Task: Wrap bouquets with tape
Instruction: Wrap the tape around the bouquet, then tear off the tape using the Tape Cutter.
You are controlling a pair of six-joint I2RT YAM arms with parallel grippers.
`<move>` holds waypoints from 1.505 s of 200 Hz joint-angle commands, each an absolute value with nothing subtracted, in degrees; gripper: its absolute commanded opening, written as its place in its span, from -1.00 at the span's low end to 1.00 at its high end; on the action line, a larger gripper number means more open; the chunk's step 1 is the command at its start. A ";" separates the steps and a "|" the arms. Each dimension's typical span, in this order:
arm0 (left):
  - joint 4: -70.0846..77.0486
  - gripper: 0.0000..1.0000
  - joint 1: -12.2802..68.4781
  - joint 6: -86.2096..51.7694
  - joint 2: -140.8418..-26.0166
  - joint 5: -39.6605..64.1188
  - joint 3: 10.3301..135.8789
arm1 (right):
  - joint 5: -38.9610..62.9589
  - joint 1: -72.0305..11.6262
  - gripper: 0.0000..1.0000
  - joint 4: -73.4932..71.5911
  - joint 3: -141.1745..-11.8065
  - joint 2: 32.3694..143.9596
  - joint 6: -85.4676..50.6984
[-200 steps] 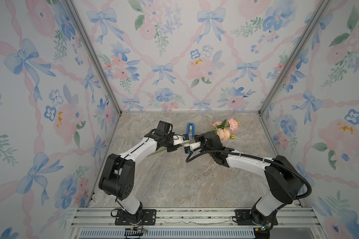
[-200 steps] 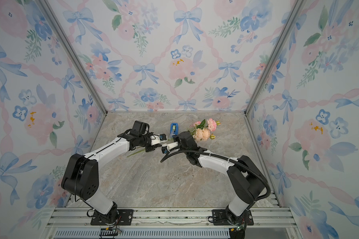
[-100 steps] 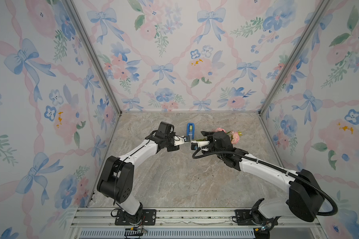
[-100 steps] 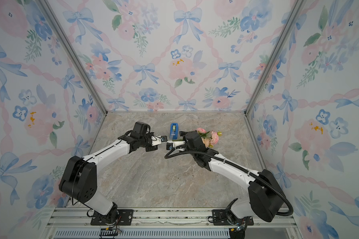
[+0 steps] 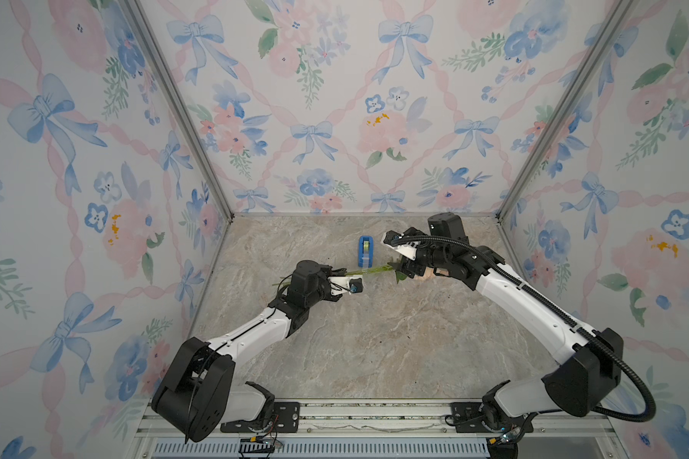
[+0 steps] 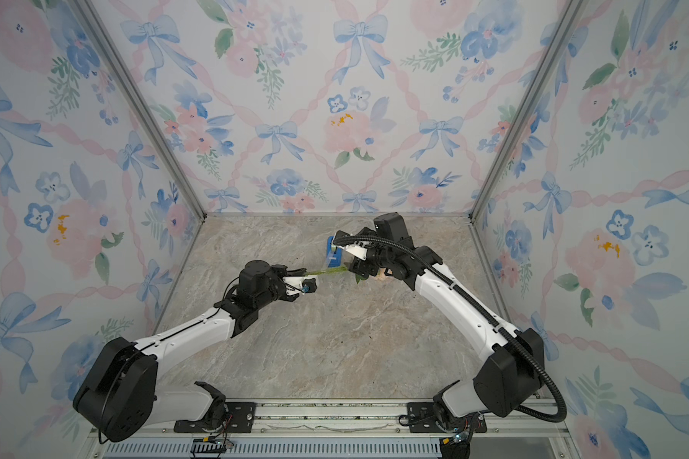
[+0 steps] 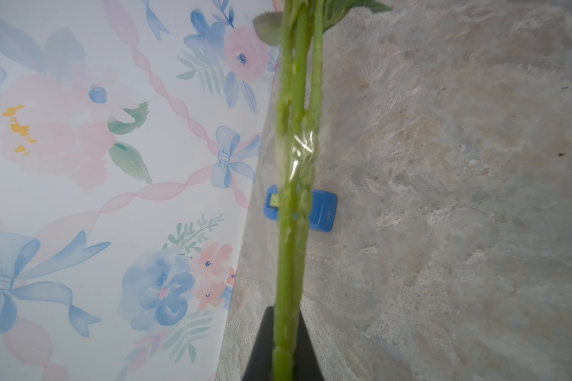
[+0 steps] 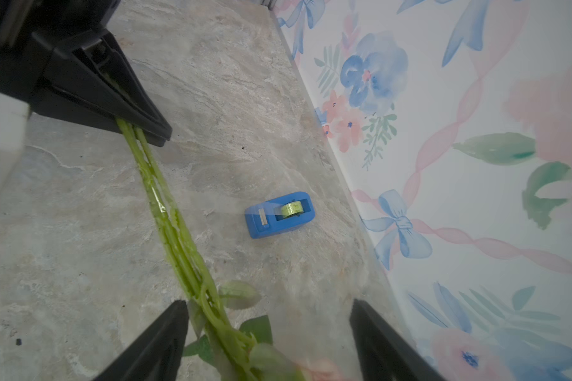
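Left fingers (image 8: pixel 113 99) tight around bouquet stems (image 8: pixel 161 204)

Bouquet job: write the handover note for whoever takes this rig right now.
Left gripper: shut on the bouquet by its stems.
Right gripper: open, jaws either side of the stems near the leaves, holding nothing.
Tape dispenser: on the table, apart from the stems.
Done: a clear tape band appears wrapped around the stems.
Left: check the band holds, then set the bouquet down.
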State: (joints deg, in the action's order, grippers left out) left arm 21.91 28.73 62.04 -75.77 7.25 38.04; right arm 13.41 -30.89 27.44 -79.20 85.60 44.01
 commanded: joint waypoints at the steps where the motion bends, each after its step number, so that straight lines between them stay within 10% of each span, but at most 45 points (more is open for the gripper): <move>1: 29.70 -1.00 30.90 67.00 -74.25 9.04 35.71 | 16.12 -32.08 0.59 37.35 -84.56 89.43 40.71; 50: 32.44 -1.00 32.21 73.37 -76.19 9.11 32.17 | 11.39 -31.57 0.52 36.74 -95.90 98.43 21.21; 110: 32.41 -1.00 32.10 73.75 -78.46 10.90 28.92 | 16.50 -26.80 -0.03 29.17 -98.66 110.62 -10.21; 301: 32.38 -1.00 28.18 73.08 -85.38 15.10 28.95 | 22.59 -26.01 -0.20 12.71 -93.19 126.45 -33.11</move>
State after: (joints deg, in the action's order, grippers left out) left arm 31.31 28.29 73.34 -86.72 13.58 29.36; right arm 22.52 -26.28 14.22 -94.63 124.99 -31.22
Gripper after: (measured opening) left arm 0.056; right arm 0.402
